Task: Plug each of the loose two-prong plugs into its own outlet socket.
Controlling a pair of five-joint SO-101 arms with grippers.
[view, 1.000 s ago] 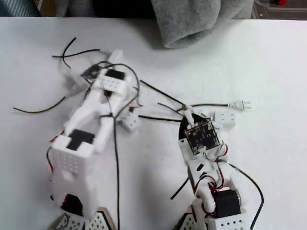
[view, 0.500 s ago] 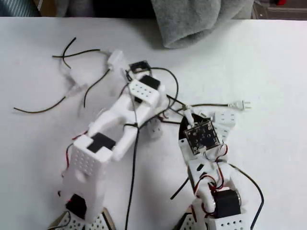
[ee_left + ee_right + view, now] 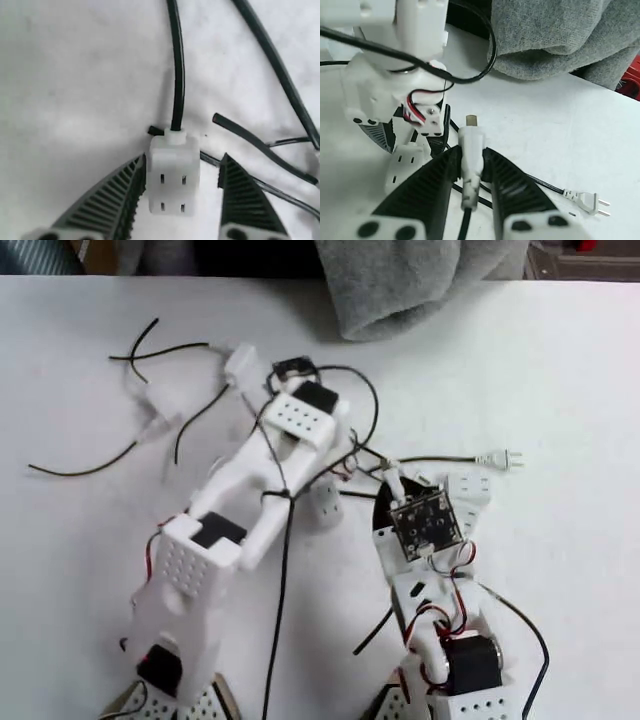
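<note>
Tabletop (image 3: 560,370): white, spanning the high view; thin black cords (image 3: 150,350) lie loose over its upper left and middle.
Cloth (image 3: 420,290): grey, bunched at the top centre, lying over the tabletop's far edge.
Room: a dark strip behind the far edge, too dim to make out.
Left arm (image 3: 230,500): runs from the lower left corner up to the middle of the frame.
Left jaws: released, standing either side of a socket (image 3: 174,175); one finger (image 3: 125,195) is against its side and the other is slightly apart.
Right arm (image 3: 440,620): rises from the lower right to just right of centre.
Right jaws: clenched on a plug (image 3: 470,150), gripping its white body.
Socket: small white block with two pairs of slots and a black cord from one end, flat on the tabletop between the two arms.
Plug: narrow and white; a brass prong (image 3: 471,120) sticks out past the fingertips towards the tabletop's far edge.
Second plug (image 3: 497,457): loose at right of centre, prongs pointing right.
Second socket (image 3: 470,488): white, just beside the right arm's wrist.
</note>
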